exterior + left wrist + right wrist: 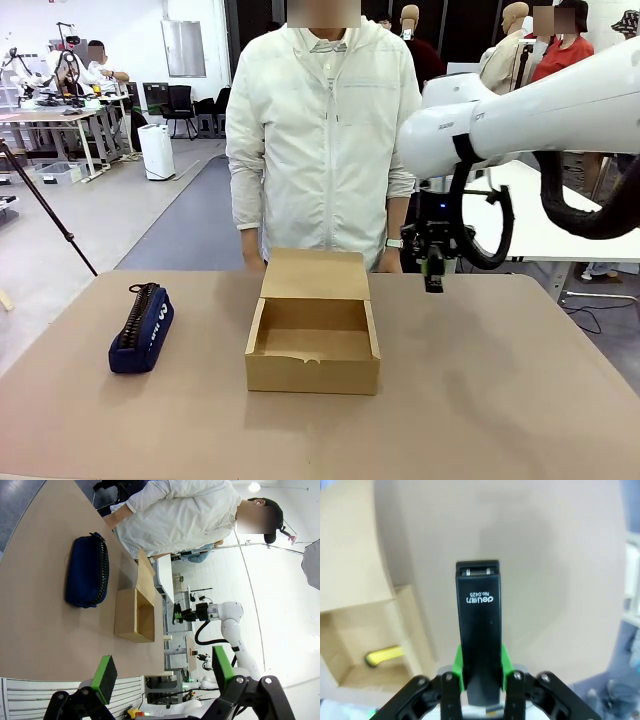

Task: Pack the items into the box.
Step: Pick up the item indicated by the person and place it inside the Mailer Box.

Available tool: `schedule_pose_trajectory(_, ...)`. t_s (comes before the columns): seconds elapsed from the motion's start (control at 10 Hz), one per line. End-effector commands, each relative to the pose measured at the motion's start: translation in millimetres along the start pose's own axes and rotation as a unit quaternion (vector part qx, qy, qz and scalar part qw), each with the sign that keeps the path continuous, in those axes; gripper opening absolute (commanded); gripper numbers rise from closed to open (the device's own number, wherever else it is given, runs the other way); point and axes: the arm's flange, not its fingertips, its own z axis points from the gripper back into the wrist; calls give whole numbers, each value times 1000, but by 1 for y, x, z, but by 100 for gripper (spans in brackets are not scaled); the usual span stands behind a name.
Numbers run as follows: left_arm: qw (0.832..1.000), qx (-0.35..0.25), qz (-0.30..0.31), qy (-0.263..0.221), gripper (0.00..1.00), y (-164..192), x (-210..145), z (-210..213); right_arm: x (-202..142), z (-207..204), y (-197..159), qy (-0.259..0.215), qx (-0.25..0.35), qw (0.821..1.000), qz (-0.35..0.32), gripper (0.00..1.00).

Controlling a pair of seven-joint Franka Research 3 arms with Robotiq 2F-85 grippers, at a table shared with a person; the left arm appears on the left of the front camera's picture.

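Right wrist view: right gripper [480,666] clamped on stapler [478,625], beside the open box [312,374] | pouch [142,330] lies left on the surface [500,400] | left gripper [162,672] apart | advice: centre over opening, lower inside, then release.

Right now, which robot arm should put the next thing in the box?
The right arm, I think. Its gripper is shut on the stapler and hangs near the open box. The left gripper is open and empty, and the pouch lies on the table, untouched.
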Motion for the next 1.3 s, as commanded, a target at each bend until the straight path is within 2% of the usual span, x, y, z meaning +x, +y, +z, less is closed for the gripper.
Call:
schedule_pose_trajectory(0.0, 1000, -11, -7, -4, 100, 0, 0, 2, -16, 11, 79, -51, 27, 974, 218, 0)
schedule_pose_trajectory(0.1, 1000, -11, -7, -4, 100, 0, 0, 2, -23, 13, 107, -49, 46, 936, 346, 0)
schedule_pose_trajectory(0.2, 1000, -11, -7, -4, 100, 0, 0, 2, -31, 13, 136, -42, 70, 874, 478, 0)
schedule_pose_trajectory(0.3, 1000, -11, -7, -4, 100, 0, 0, 2, -37, 11, 156, -49, 110, 823, 555, 0)
schedule_pose_trajectory(0.5, 1000, -11, -7, -4, 100, 0, 0, 2, -55, 4, 184, -13, 139, 722, 678, 0)
schedule_pose_trajectory(0.6, 1000, -11, -7, -4, 100, 0, 0, 2, -62, 1, 191, 10, 126, 707, 695, 0)
schedule_pose_trajectory(0.9, 1000, -11, -7, -4, 100, 0, 0, 2, -80, -13, 191, 30, 33, 695, 717, 0)
schedule_pose_trajectory(1.0, 1000, -11, -7, -4, 100, 0, 0, 2, -81, -16, 188, 30, 21, 684, 728, 0)
schedule_pose_trajectory(1.2, 1000, -11, -7, -4, 100, 0, 0, 2, -81, -17, 187, 24, 26, 686, 727, 0)
